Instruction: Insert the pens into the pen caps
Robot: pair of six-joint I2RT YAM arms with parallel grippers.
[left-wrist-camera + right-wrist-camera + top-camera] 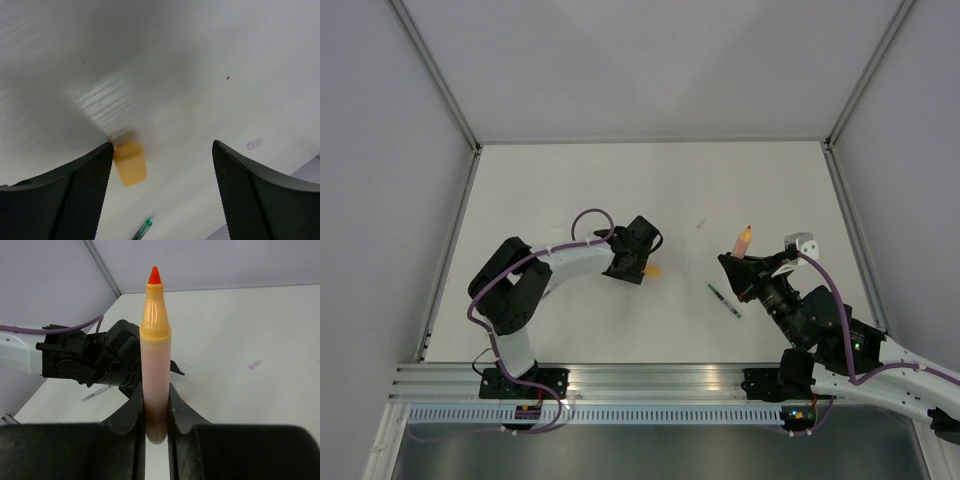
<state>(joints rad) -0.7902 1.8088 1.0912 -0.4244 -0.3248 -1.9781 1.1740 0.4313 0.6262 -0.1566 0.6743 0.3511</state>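
pen (pixel 155 355) — glossy plastic, table (pixel 620 190) — matt

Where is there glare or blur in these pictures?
Left wrist view: streaky glare on the table above the cap, a soft shadow at left, and the green pen at the bottom edge is blurred. Right wrist view: the orange pen is sharp, with a bright highlight on its collar. Top view: glare on the metal rail.

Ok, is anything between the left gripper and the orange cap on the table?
Nothing visible. The left gripper is open, and the orange cap lies on the table between its fingers, close beside one of them. The green pen lies apart from the cap, not across it.
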